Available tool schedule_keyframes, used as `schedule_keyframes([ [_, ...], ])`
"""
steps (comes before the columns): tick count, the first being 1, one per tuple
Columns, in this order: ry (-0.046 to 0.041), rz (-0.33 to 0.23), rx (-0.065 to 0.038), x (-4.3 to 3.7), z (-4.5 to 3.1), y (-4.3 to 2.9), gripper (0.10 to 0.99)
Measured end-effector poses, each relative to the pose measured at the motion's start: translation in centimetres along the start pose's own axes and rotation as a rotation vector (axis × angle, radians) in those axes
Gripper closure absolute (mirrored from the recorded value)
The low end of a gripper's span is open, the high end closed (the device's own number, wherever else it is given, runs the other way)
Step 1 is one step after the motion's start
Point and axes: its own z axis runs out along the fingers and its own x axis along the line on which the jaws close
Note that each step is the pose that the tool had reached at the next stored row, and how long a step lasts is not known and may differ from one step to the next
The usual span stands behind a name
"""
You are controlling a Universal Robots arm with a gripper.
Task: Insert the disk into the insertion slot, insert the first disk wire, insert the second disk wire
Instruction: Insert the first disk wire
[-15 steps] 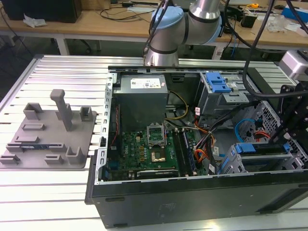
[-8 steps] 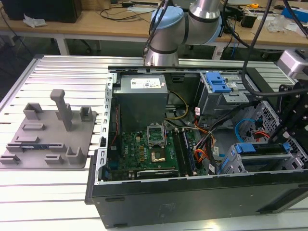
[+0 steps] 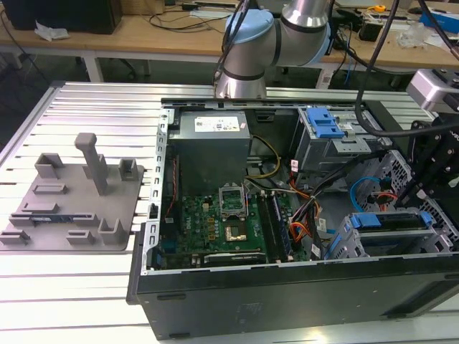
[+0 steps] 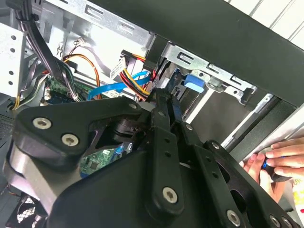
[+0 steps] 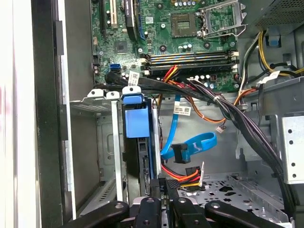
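A ribbed metal desk [image 3: 86, 107] carries an open computer case [image 3: 287, 294], and the robot arm [image 3: 287, 29] reaches over it from behind. A green motherboard [image 3: 229, 222] lies in the case floor. A grey fixture plate [image 3: 72, 193] rests on the desk at the exterior view's left.

The insertion slot [image 3: 350, 244] sits in the case corner at the exterior view's right. The disk [image 3: 391, 218] is already seated inside it, and its blue carrier shows along the cage edge.

In the first wrist view the tool [image 5: 162, 184] hovers just beside the disk's [image 5: 137, 126] connector end. Its jaws are narrow, nearly together, and a grasp cannot be told.

A blue data cable [image 5: 192, 145] and a red-yellow-black power lead [image 5: 183, 173] lie just beside the tool. In the second wrist view a person's hand [image 4: 278, 164] rests outside the case.
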Motion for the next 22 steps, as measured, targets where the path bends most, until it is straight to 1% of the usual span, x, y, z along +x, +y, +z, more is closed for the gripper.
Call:
schedule_keyframes([
  [5, 0.0, 0.0, 0.0, 0.1, 0.0, 0.0, 0.922],
  [10, 0.0, 0.0, 0.0, 0.78, 0.02, -0.05, 0.922],
  [12, 0.0, 0.0, 0.0, 0.92, 0.03, -0.07, 0.922],
  [22, 0.0001, 0.0, 0.0, 1.06, 0.06, -0.08, 0.922],
])
